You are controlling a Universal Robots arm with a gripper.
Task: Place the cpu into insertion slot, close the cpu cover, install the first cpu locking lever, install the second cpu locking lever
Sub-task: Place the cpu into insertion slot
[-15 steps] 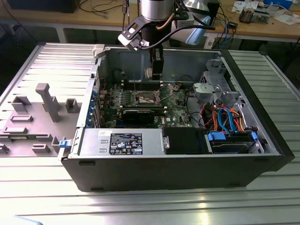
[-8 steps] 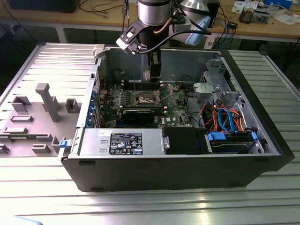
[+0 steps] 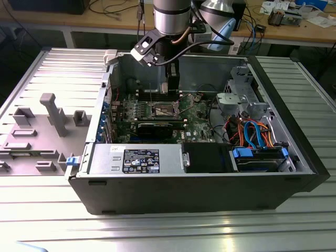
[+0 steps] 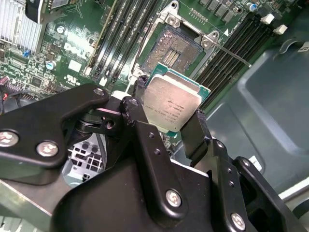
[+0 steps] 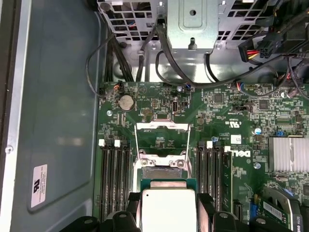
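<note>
Tool (image 4: 168,121) clenched on cpu (image 4: 173,99) by two opposite edges; open slot (image 4: 176,50) lies just below and ahead of it, cover (image 5: 161,126) tipped up beyond, inside computer case (image 3: 210,189).

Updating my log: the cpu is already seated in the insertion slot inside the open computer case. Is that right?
No. The second wrist view shows the cpu gripped in the hand, not seated; the insertion slot lies bare. The computer case is open.
</note>
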